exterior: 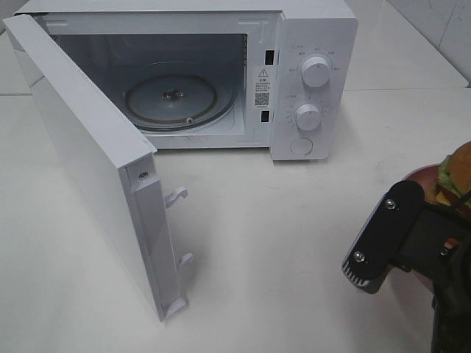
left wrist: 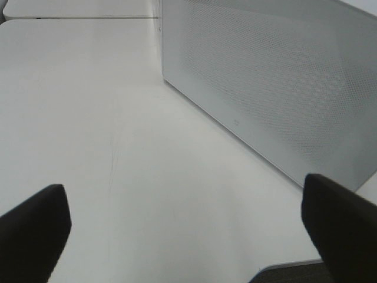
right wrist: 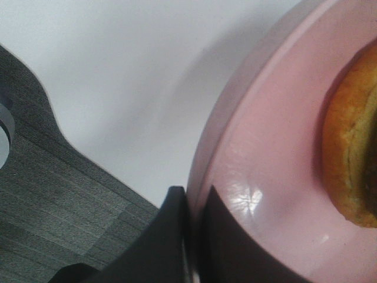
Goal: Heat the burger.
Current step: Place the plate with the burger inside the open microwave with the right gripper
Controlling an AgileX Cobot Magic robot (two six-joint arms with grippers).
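White table [exterior: 280, 243] fills the scene, and at the back of it sits the microwave [exterior: 324, 33], its door [exterior: 88, 154] swung wide open to the left with two latch hooks [exterior: 176, 195] sticking out of its edge. Look inside and you see the glass turntable [exterior: 171, 99] lying on the cavity floor. On the control side there are two round knobs [exterior: 316, 72], one above the other, and a round button [exterior: 301, 145] beneath them. Over at the far right edge of the high view, there's the burger [exterior: 460, 170], golden bun on top, green and yellow layers showing. It sits on the pink plate [exterior: 416, 175], well apart from the microwave and half cut off by the frame. The right arm [exterior: 384, 237] is right in front of it, black and bulky, covering much of the plate. Up close from the wrist, the right gripper [right wrist: 191, 236] has its two dark fingers [right wrist: 171, 236] pressed together on the plate's rim, one on the outside, one on the pink upper face, with the burger's bun edge close by. The left gripper [left wrist: 187, 230] is out of the high view. Its own camera shows both tips spread wide, only table between them, beside a white dotted panel [left wrist: 277, 88].
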